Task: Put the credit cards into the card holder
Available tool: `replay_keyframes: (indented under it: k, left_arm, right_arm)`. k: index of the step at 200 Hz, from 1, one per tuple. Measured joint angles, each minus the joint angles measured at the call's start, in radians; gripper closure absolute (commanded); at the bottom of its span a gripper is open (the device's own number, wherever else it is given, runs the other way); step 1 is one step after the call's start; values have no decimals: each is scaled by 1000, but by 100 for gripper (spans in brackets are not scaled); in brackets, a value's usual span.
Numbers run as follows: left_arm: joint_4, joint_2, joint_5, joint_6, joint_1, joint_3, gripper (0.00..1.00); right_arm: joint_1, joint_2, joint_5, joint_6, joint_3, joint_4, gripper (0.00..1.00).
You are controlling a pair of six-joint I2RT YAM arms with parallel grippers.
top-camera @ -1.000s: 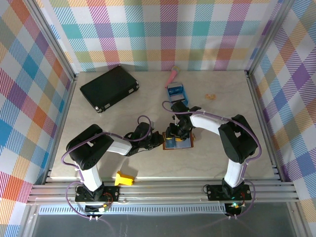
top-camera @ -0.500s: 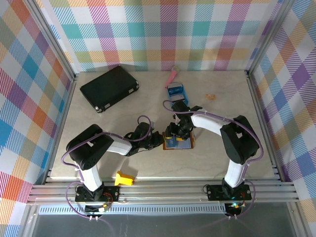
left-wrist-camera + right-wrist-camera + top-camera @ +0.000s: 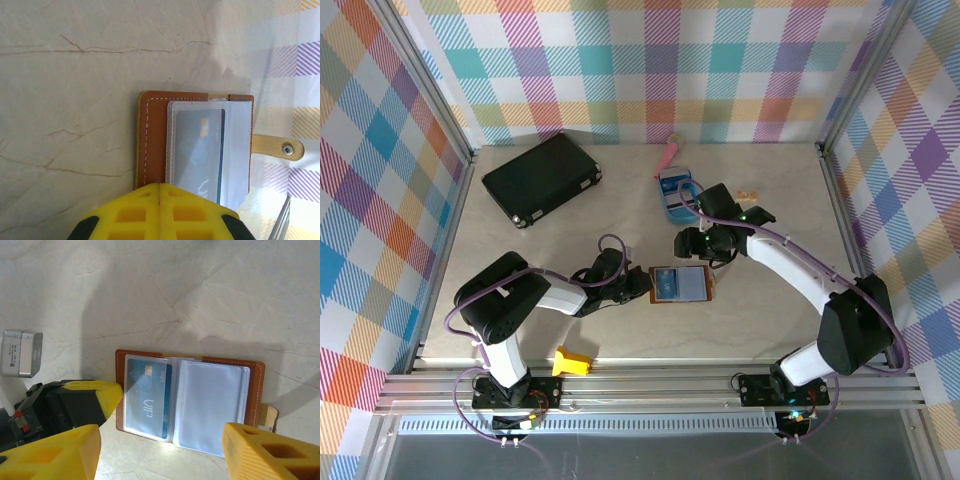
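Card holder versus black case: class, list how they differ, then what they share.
The card holder is brown; the black case is black. The card holder lies open, a blue card in one sleeve; the black case is closed. The card holder is much smaller than the black case. Both lie flat on the table.

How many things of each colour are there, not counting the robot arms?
Black: 1, case
Brown: 1, card holder
Blue: 3, tray, card in the tray and credit card in the holder
Pink: 1, pink object at the back
Tan: 1, small block
Yellow: 1, plastic piece
Pale grey: 1, card in the tray
Total: 9
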Motion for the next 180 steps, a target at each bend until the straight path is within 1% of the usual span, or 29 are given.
replay_keyframes:
  k: [34, 98, 180]
  left_arm:
    - [0, 0, 0, 0, 0, 0, 100]
    - [0, 0, -7, 0, -3, 0, 100]
    - [0, -1, -8, 0, -5, 0, 100]
  right_arm:
    - [4, 51, 0, 6, 0, 1, 36]
    - [26, 214, -1, 23, 11, -27, 36]
    - [26, 293, 8, 22, 53, -47, 35]
